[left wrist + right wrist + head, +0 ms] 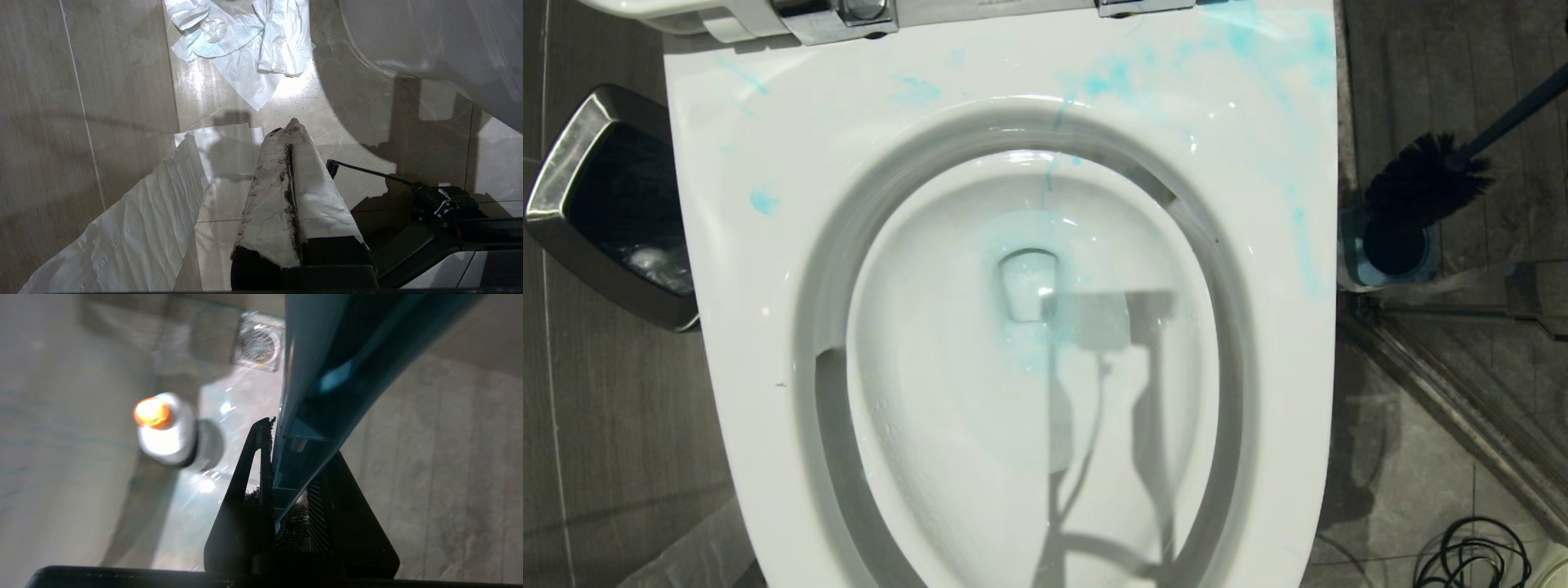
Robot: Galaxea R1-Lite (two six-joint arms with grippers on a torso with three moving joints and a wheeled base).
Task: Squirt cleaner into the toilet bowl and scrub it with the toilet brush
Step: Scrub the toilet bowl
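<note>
One toilet bowl [768, 269] fills the middle of the head view, its white rim marked with several blue smears, most of them on the far right side, and a pale blue tint around the drain in the basin. The floor [613, 425] around it is grey tile.

One waste bin [580, 204] with a shiny metal rim stands on the floor just left of the bowl. Two lots of white paper lie on the floor on the left side in the left wrist view: one long sheet [135, 232] and one crumpled heap [245, 45] farther off.

One toilet brush [1425, 180] is at the far right of the bowl, tilted, its dark bristle head just above the blue-topped holder [1392, 253], its handle running up and out to the right. One coil of black cable [1474, 559] lies on the floor at the near right.

One cleaner bottle [165, 430], white with an orange cap, stands on the floor beyond the brush in the right wrist view, blurred, near one round floor drain [257, 347].

The right tool [286, 490] is narrowed around the blue brush handle, holding it. The left tool [292, 134], wrapped in white paper, hangs low by the floor, away from the work, its two fingers pressed together with nothing between them.
</note>
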